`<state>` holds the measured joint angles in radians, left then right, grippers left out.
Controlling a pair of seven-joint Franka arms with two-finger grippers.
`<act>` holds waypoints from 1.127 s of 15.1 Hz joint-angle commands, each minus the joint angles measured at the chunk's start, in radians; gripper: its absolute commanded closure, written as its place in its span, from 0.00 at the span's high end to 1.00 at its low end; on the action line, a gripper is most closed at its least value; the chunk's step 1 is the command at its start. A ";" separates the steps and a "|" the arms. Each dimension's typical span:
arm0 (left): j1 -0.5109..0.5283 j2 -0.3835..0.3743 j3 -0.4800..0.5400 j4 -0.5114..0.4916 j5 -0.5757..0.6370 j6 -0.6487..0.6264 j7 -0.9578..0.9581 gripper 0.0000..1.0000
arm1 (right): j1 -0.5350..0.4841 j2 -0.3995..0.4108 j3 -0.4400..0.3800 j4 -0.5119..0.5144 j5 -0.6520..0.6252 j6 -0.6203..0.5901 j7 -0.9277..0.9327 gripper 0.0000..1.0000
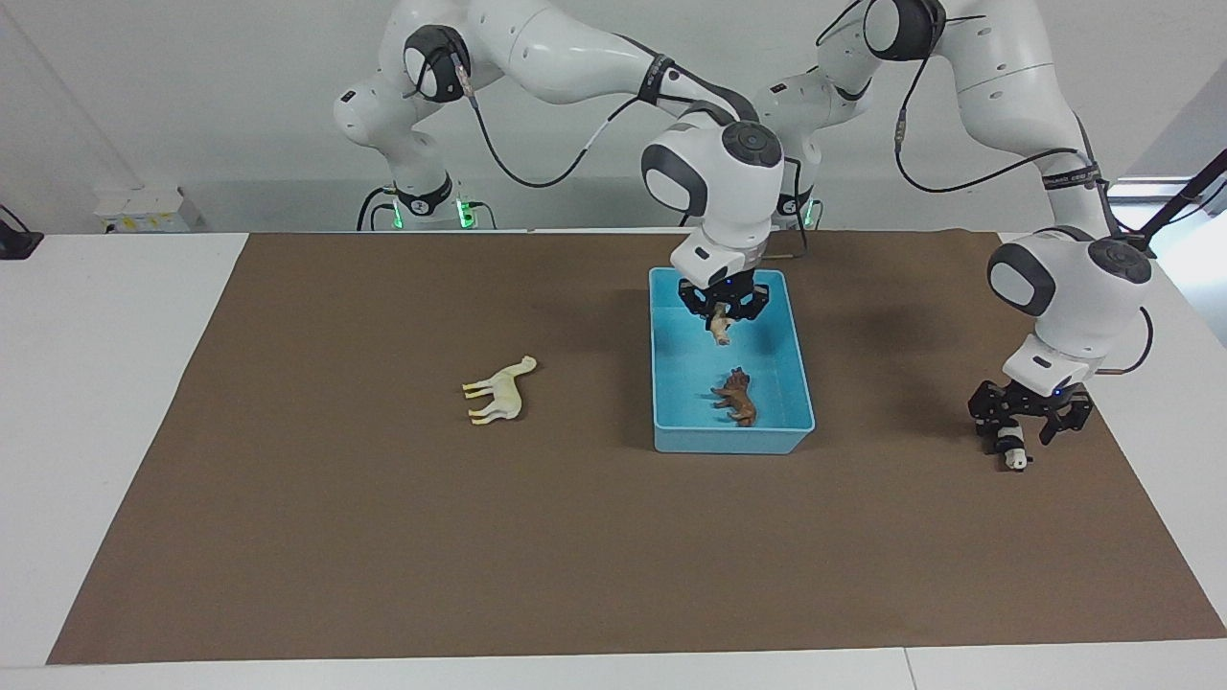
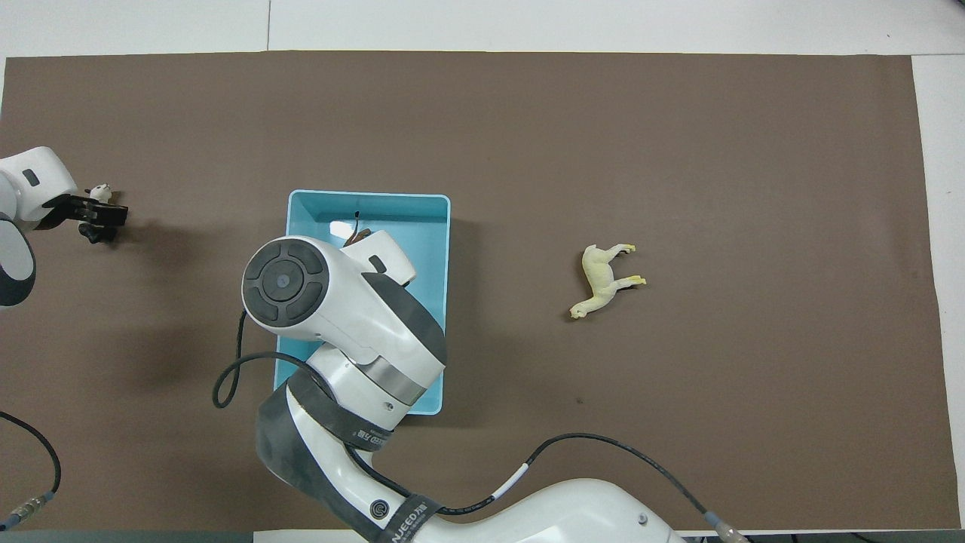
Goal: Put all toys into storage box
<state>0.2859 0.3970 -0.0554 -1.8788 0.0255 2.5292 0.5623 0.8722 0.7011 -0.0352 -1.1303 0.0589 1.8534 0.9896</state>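
Panda (image 1: 1014,452) half-hidden in left tool (image 1: 1028,433)

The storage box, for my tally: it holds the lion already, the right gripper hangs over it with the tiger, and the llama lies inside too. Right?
Not quite. The facing view shows the llama lying on the brown mat, outside the storage box, toward the right arm's end. The lion is inside, and the right gripper holds the tiger over it.
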 commanded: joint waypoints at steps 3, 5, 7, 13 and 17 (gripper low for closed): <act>0.016 0.025 -0.008 -0.019 0.008 0.059 0.013 1.00 | 0.010 0.000 -0.005 0.001 0.018 0.013 0.018 0.99; 0.018 0.025 -0.004 -0.029 0.008 0.068 0.013 1.00 | 0.016 -0.002 -0.006 0.006 0.016 -0.003 0.037 1.00; 0.018 0.025 -0.003 -0.034 0.010 0.068 0.011 1.00 | 0.008 0.000 -0.009 0.017 0.013 -0.057 0.040 1.00; 0.016 0.023 0.017 -0.060 0.010 0.059 0.010 0.46 | -0.097 -0.143 -0.084 0.029 -0.018 -0.186 -0.024 1.00; 0.009 0.020 0.029 -0.034 0.008 0.008 0.001 0.00 | -0.220 -0.212 -0.088 -0.050 -0.019 -0.227 -0.264 1.00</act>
<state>0.2954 0.4185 -0.0358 -1.9190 0.0253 2.5615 0.5629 0.6877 0.5238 -0.1288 -1.0926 0.0476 1.6134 0.8111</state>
